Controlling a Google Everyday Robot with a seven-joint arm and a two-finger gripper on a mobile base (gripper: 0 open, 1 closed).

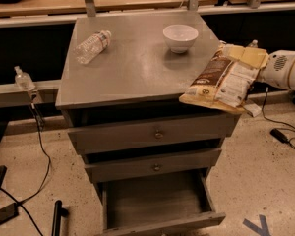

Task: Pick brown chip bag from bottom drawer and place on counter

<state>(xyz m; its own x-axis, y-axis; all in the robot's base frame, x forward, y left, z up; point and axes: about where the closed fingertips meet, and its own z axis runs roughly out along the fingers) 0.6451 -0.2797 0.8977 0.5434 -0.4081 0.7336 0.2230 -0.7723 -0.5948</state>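
The brown chip bag [222, 80] lies tilted over the front right corner of the grey counter [132, 68], and its lower end overhangs the edge. My gripper [258, 59] reaches in from the right on a white arm and is open at the bag's top end, beside the counter's right edge. The bottom drawer [157, 200] is pulled open below, and its inside shows nothing.
A white bowl [180, 37] stands at the back right of the counter, just behind the bag. A clear water bottle [91, 46] lies at the back left. The two upper drawers [155, 134] are nearly shut. Cables [39, 146] run on the floor at both sides.
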